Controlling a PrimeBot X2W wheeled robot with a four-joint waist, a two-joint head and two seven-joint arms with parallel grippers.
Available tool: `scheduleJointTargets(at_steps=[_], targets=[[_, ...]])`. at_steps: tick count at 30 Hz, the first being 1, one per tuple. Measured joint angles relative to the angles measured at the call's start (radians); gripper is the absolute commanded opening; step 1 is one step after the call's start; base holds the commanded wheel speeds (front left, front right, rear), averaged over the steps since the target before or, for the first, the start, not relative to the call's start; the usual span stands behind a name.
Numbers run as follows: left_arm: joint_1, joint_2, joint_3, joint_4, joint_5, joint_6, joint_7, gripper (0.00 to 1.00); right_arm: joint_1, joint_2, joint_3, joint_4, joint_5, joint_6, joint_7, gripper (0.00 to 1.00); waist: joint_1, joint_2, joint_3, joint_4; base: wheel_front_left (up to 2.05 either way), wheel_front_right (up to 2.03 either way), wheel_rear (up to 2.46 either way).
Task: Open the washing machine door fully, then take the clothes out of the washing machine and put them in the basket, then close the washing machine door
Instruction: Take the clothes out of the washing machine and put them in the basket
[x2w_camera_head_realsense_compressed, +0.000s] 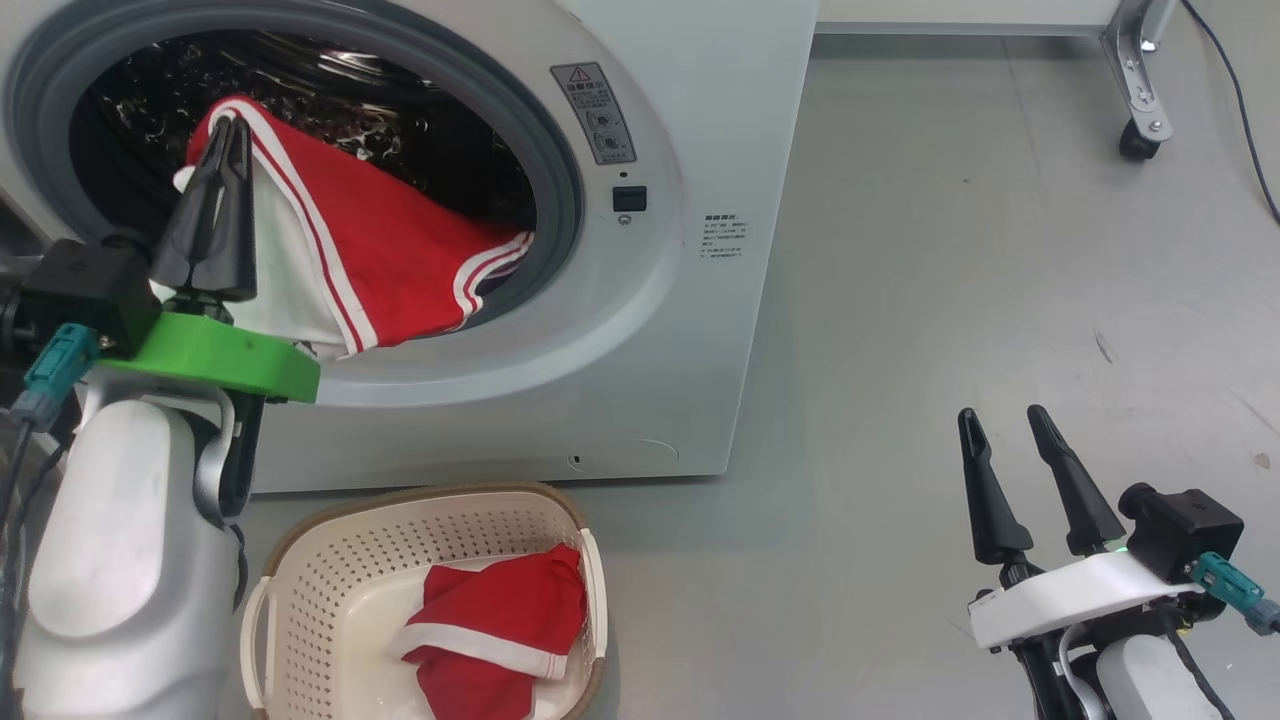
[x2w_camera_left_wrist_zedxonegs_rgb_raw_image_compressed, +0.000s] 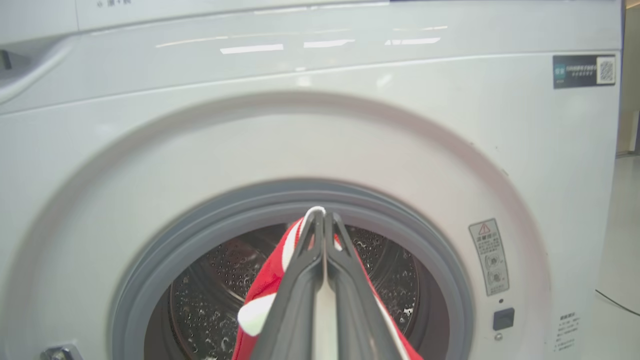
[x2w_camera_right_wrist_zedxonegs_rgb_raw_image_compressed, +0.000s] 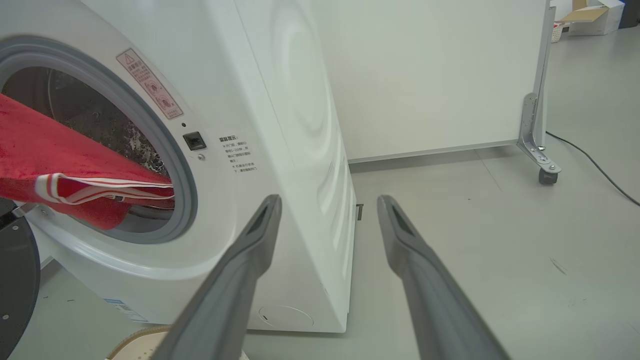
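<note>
Between the closed fingers of our left gripper sits a fold of the red garment, and we judge it soft, light and limp: it will sag and trail from wherever we take it, not lift as one piece. The white-striped trim looks the thickest, least slippery place to pinch, and that is about where we have it, at the cloth's upper left corner. The jaws are pressed together on that fold, white edging showing at their tips. From there the garment hangs down and runs right across the grey gasket of the washing machine, part inside the steel drum, part spilling over the near lip, where we think it may drag. Below, near us, the cream basket holds a second red-and-white piece. Well off to the right, our right gripper hangs over bare floor, jaws wide apart and empty
</note>
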Motion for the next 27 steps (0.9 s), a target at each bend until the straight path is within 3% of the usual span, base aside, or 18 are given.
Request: scheduleJointTargets(at_steps=[5,10,20,27], targets=[[0.006,-0.022,0.018,-0.154,0.018,0.0,-0.004,0.0,0.004,-0.002,0.001,-0.002,-0.006,0.0,0.0,1.0,0.0,0.0,-0.002,0.008,0.0,0.0,0.0],[0.054,-0.032,0.017,-0.223,0.022,0.0,-0.005,0.0,0.019,-0.003,0.004,-0.003,-0.007,0.0,0.0,1.0,0.0,0.0,-0.006,0.015,0.0,0.0,0.0],[0.264,-0.04,-0.052,-0.148,0.022,0.0,-0.004,0.0,0.021,-0.005,0.015,-0.003,-0.007,0.0,0.0,1.0,0.0,0.0,-0.012,0.02,0.0,0.0,0.0],[0.386,-0.039,-0.086,-0.07,0.019,0.0,0.063,0.0,0.031,-0.01,0.025,-0.012,-0.007,0.0,0.0,1.0,0.0,0.0,0.003,0.016,0.0,0.0,0.0]])
